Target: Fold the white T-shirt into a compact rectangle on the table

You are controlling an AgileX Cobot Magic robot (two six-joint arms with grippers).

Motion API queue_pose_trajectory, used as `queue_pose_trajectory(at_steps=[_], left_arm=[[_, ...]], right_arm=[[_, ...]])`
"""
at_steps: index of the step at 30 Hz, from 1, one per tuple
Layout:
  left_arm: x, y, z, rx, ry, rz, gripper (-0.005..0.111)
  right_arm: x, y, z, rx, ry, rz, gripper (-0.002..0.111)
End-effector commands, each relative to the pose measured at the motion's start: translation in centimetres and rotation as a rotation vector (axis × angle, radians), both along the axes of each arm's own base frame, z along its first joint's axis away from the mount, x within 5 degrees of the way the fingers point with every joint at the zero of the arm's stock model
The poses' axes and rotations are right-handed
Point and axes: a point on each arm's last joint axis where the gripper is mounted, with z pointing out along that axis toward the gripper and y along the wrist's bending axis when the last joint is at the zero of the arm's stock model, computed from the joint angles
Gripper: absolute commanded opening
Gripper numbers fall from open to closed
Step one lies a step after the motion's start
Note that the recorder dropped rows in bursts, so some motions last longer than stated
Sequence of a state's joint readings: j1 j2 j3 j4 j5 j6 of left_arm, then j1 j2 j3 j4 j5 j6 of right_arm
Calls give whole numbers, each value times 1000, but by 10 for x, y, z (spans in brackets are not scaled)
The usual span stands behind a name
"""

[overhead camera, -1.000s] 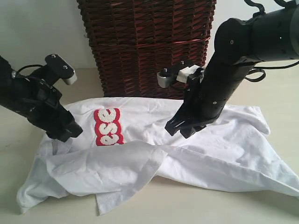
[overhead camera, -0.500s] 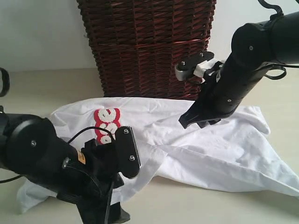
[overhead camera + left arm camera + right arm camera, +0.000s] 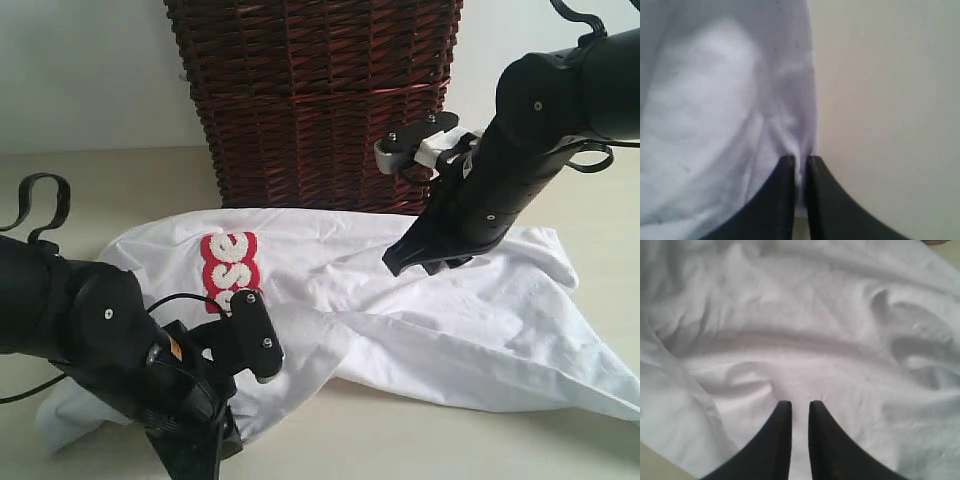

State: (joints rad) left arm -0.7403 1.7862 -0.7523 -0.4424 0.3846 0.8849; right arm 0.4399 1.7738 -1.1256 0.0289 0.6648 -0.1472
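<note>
Left gripper [image 3: 799, 161] clamps the shirt [image 3: 450, 320] at its front edge. Shirt lies crumpled on the table [image 3: 110, 190], before the basket [image 3: 310, 100]. Right gripper [image 3: 800, 406] nearly closed over the cloth; it grips nothing.

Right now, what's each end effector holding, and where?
Left end effector pinches the white T-shirt by its edge; right end effector sits nearly shut over mid-shirt fabric, holding nothing.

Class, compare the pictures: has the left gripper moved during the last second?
Yes. The left gripper has dropped to the white T-shirt's near edge.
</note>
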Motion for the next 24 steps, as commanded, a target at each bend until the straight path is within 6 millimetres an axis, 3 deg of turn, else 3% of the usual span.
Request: queue_pose_trajectory(at_steps=[1,7,17,24], left_arm=[[-6,1,1,44,97,-40,0],[-22,3,13,120,329,-117,0],[-54,10,62,102,604,-198,0],[-94,3,57,166,688,-200,0]], right_arm=[[1,-2,3,4,-16,-4,15],[1,-2,3,4,-16,-4,15],[2,-1,4,13,-37,-2,15],[3,-1,4,12,-41,0,15]])
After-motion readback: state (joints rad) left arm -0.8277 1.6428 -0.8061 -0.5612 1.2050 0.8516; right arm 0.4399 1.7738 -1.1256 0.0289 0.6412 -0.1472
